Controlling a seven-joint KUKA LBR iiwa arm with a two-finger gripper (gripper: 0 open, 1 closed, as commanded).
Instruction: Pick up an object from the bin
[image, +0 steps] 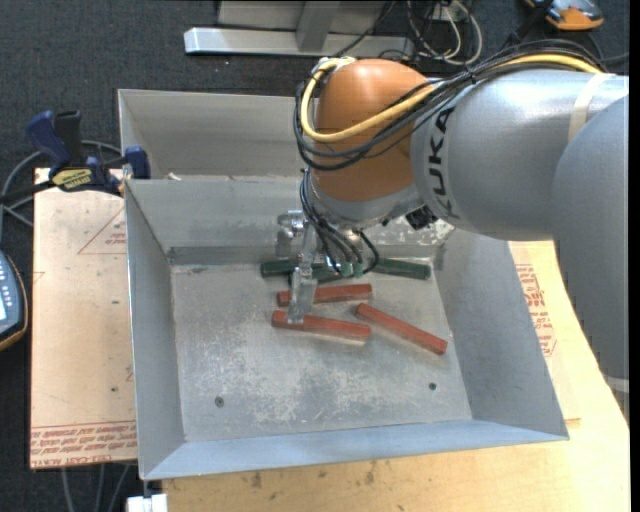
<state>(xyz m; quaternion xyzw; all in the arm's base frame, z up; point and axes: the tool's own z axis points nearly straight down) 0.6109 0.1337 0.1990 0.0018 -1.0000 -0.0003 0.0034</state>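
My grey arm (540, 150) looms at upper right; beneath it my gripper (299, 305) stands at the left end of a red-brown bar (325, 329) mid-frame on the bin (300, 400) floor (clenched or released, I cannot tell). The bar looks unlifted; gripping and raising remain.

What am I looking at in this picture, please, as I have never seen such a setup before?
One camera looks down, slightly from the side, on a grey metal bin. The big silver robot arm reaches in from the right; the orange cover and its cables are parts of its wrist. Below hangs the gripper, lowered at the left end of the front red-brown bar. A second red-brown bar lies to the right, a third just behind, and two dark green bars lie further back. Whether anything is held, I cannot tell.
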